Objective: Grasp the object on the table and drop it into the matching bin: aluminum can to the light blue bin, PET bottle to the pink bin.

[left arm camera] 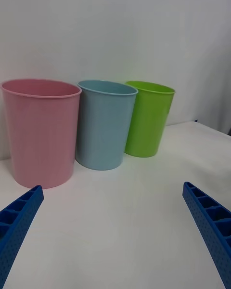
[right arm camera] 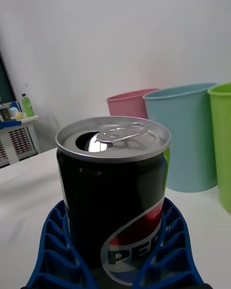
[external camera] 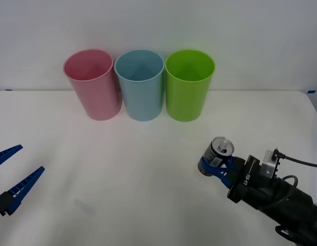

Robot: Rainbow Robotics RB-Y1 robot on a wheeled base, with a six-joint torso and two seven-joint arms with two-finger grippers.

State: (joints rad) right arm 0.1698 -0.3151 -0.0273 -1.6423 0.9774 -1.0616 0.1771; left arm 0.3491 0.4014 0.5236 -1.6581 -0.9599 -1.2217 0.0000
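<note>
Up front, in the front view, the right tool (external camera: pixel 213 165) sits at the near right of the white counter (external camera: pixel 148 179), clenched on the aluminum can (external camera: pixel 218 151). The can is held between the two blue fingers, its shiny round top with the pull tab facing up and slightly tilted toward the far side. Whether its base touches the counter I cannot tell. At the far edge three bins stand in a row, close together: the pink bin (external camera: pixel 92 84) on the left, the light blue bin (external camera: pixel 140 84) in the middle, the lime green bin (external camera: pixel 189 84) on the right. The can is well apart from all three, nearest the green one. The left tool (external camera: pixel 12 177) waits at the near left edge, its fingers spread wide and holding nothing.

Next, the right wrist view: the can (right arm camera: pixel 113 192) is dark-bodied with a red, white and blue logo, seated between the ribbed blue fingers (right arm camera: pixel 60 250), which press on both sides. Beyond it stand the pink bin (right arm camera: pixel 127 103), the light blue bin (right arm camera: pixel 185 135) and the green bin (right arm camera: pixel 222 144).

Lastly, the left wrist view: the left tool (left arm camera: pixel 113 221) is released, one finger at each corner, bare counter (left arm camera: pixel 115 212) between them. The pink bin (left arm camera: pixel 41 130), light blue bin (left arm camera: pixel 103 123) and green bin (left arm camera: pixel 147 118) stand farther off.
</note>
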